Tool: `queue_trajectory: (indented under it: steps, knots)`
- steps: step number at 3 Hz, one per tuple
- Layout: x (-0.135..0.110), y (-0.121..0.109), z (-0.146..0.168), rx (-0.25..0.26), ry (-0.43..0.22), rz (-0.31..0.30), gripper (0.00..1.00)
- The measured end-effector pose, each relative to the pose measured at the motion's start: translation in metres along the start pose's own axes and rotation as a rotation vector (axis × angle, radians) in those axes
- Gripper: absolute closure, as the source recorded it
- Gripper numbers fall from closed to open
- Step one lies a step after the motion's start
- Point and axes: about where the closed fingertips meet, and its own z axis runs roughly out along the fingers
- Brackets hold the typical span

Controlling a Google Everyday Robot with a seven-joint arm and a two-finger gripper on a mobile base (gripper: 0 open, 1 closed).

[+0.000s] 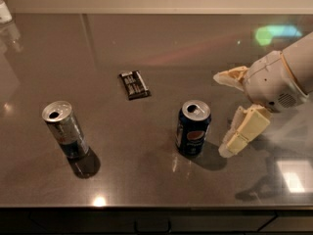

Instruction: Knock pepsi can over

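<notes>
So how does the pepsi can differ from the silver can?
The pepsi can is dark blue with a round logo; the silver can is silver with a blue base. The pepsi can looks shorter and wider, the silver can taller and slimmer. The claw, open, sits close beside the pepsi can, far from the silver can. Both stand upright, tops opened.

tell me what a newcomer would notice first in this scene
The white arm at the right draws the eye, its open tool just right of the upright pepsi can near the middle of the dark glossy table, apparently not touching it. A taller silver can stands at the left, and a small dark packet lies flat farther back between the two cans.
</notes>
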Motion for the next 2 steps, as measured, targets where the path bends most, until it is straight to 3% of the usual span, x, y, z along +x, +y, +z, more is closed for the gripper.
queue_trajectory:
  steps: [2]
  knots:
    - [-0.0181,0.0166,0.0206,-0.042,-0.118,-0.01,0.0]
